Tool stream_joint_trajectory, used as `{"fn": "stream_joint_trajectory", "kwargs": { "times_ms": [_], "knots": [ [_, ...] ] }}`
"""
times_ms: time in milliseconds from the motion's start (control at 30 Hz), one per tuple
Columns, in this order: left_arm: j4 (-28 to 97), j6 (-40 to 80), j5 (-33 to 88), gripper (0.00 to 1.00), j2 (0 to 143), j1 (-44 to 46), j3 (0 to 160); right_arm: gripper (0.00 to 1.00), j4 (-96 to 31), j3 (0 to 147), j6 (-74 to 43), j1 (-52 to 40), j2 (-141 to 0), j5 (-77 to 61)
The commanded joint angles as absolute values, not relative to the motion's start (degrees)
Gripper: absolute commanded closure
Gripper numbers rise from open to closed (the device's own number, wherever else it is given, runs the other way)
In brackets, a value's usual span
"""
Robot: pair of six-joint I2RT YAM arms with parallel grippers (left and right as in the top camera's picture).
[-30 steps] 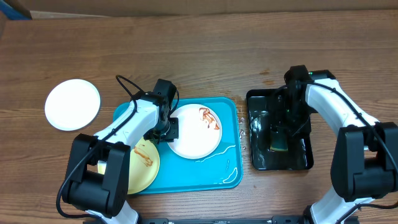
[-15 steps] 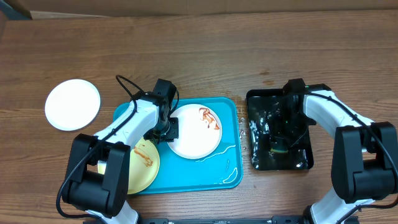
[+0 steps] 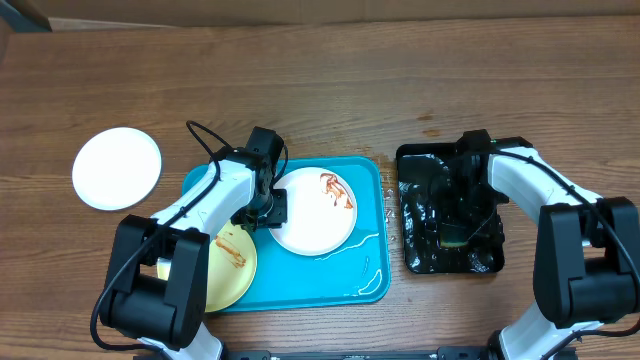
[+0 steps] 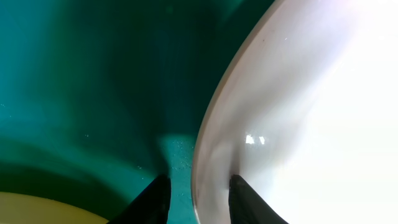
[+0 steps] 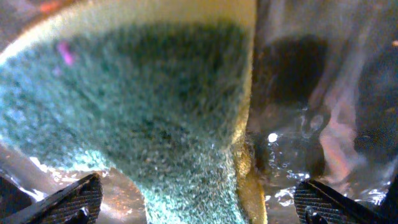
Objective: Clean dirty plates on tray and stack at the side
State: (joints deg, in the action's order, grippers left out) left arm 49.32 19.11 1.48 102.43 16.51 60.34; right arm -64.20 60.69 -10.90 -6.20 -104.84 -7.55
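Step in hand, I'd say: fetching the sponge point(image 5: 124, 106) for plate no. 2. It lies in the wet black tray point(image 3: 420, 250), right of the blue tray point(image 3: 345, 275), and the right tool point(image 5: 196, 185) hangs over it spread wide, gripping nothing. The left tool point(image 3: 265, 212) straddles the rim of the white plate point(image 3: 312, 215) mid-tray; clamped or loose, can't tell. That plate has a red smear point(image 3: 338, 190). The yellow plate point(image 3: 232, 272) in the tray's near-left corner is smeared too. The clean white plate point(image 3: 117, 168) sits on the surface point(image 3: 330, 90), left of the tray. Next, prob.: close on the sponge, bring it to the smear while the left steadies.
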Motion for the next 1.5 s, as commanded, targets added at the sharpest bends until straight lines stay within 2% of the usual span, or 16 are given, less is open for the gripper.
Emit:
{"fn": "stream_joint_trajectory", "kwargs": {
  "times_ms": [0,200,333,500,533,567,667,733,767,933,1100,1333,1367,1400,1433,1467],
  "knots": [
    [49.19,18.20,1.45,0.67,102.98,16.91,59.92,0.00,-63.66,63.64,-10.87,-6.37,-104.90,-7.16],
    [49.21,18.20,1.45,0.67,102.98,16.91,59.92,0.01,-57.58,64.05,-10.46,-6.37,-104.90,-7.38],
    [49.21,18.20,1.45,0.66,102.98,16.91,59.92,0.20,-54.52,64.05,-10.46,-6.37,-104.90,-7.35],
    [49.23,18.20,1.48,0.66,102.98,16.91,59.92,0.55,-51.35,64.05,-10.48,-6.37,-104.90,-6.68],
    [49.23,18.20,1.48,0.66,102.98,16.91,59.92,0.91,-51.07,64.05,-10.48,-6.37,-104.90,-6.52],
    [49.23,18.20,1.45,0.66,102.98,16.91,59.92,0.96,-51.09,64.03,-10.48,-6.37,-104.90,-6.52],
    [49.17,18.22,1.45,0.66,102.98,16.91,59.92,0.96,-51.48,64.03,-10.46,-6.37,-104.90,-6.52],
    [49.19,18.20,1.45,0.66,102.98,16.91,59.92,0.40,-51.55,64.10,-10.46,-6.37,-104.90,-6.55],
    [49.21,18.20,1.45,0.65,102.98,16.91,59.92,0.26,-52.03,64.40,-10.46,-6.31,-104.90,-6.55],
    [49.23,18.20,1.45,0.62,102.98,16.91,59.92,0.22,-62.04,70.76,-10.46,-6.26,-104.90,-6.52],
    [49.21,18.22,1.43,0.62,102.98,16.91,59.92,0.29,-68.45,70.22,-10.50,-6.28,-104.90,-6.24],
    [49.21,18.20,1.45,0.62,102.98,16.91,59.92,0.36,-57.78,61.45,-10.74,-6.26,-104.90,-5.91],
    [49.19,18.20,1.45,0.62,102.98,16.91,59.92,0.41,-55.83,60.34,-10.70,-6.26,-104.90,-5.91],
    [49.17,18.20,1.45,0.62,102.98,16.91,59.92,0.57,-54.61,59.70,-10.70,-6.26,-104.90,-5.91],
    [49.17,18.20,1.43,0.62,102.98,16.91,59.92,0.82,-54.00,59.48,-10.68,-6.26,-104.90,-6.04],
    [49.19,18.20,1.32,0.62,102.98,16.91,59.92,0.95,-54.52,59.94,-10.66,-6.26,-104.88,-6.31]
  ]
}}
